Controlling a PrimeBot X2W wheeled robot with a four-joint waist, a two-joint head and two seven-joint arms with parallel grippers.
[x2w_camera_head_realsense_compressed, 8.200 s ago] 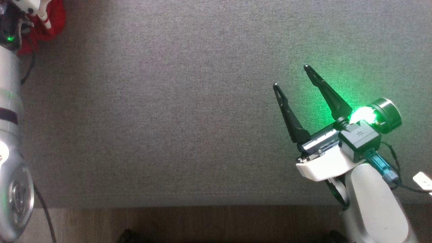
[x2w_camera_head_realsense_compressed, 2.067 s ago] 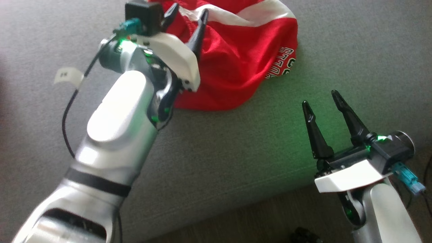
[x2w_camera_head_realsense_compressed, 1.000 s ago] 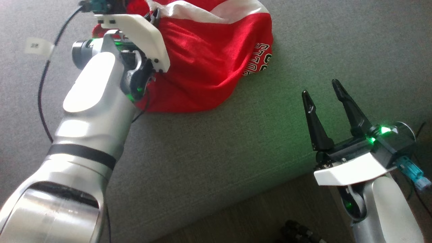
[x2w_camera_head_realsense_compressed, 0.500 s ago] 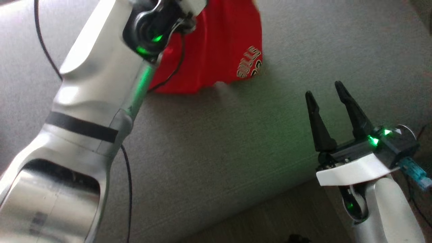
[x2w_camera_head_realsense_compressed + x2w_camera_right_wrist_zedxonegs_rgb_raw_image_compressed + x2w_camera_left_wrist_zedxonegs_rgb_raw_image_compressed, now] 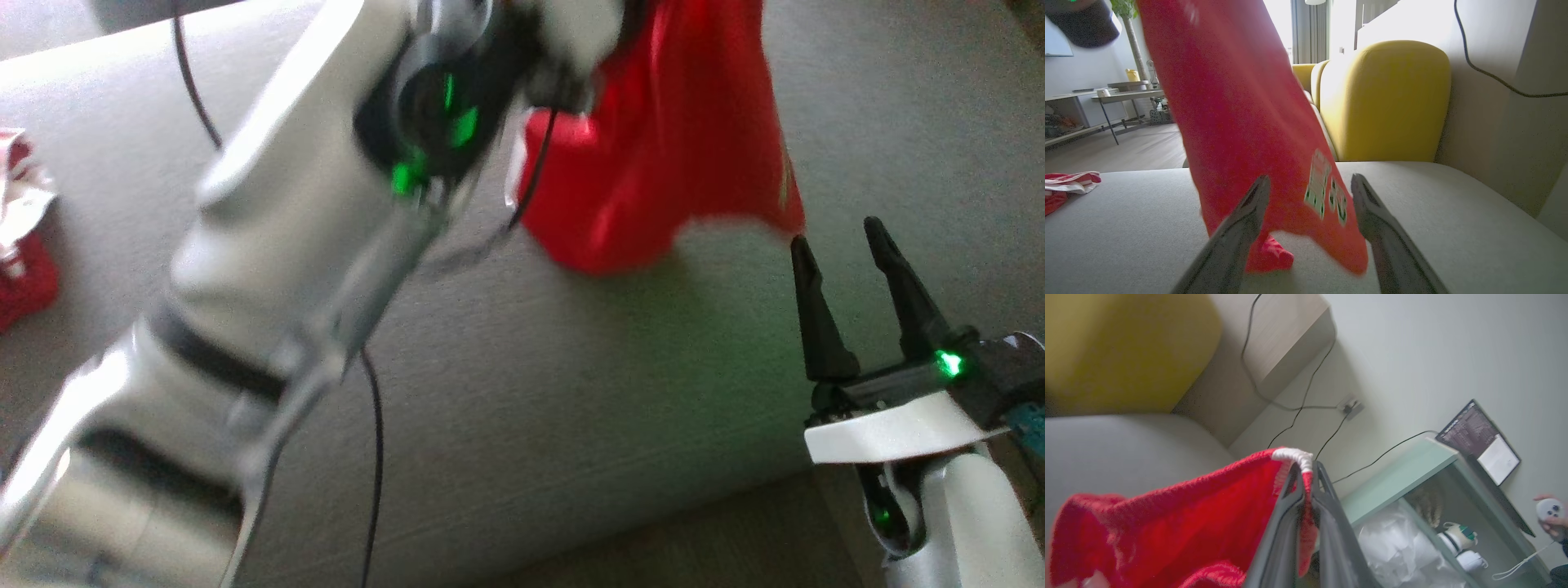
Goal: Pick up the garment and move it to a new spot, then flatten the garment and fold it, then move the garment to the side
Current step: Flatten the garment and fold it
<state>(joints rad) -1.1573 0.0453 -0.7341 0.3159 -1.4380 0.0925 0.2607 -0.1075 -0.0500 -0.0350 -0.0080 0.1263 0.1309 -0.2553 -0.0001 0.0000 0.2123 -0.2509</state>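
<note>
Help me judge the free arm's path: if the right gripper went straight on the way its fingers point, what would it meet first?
Most likely the red garment hanging from the shut left gripper: it hangs straight ahead of the open right gripper, though how far off is unclear.

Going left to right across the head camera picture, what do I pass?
Red-and-white cloth at the left edge → the left arm's pale forearm → the hanging red garment → the open right gripper.
</note>
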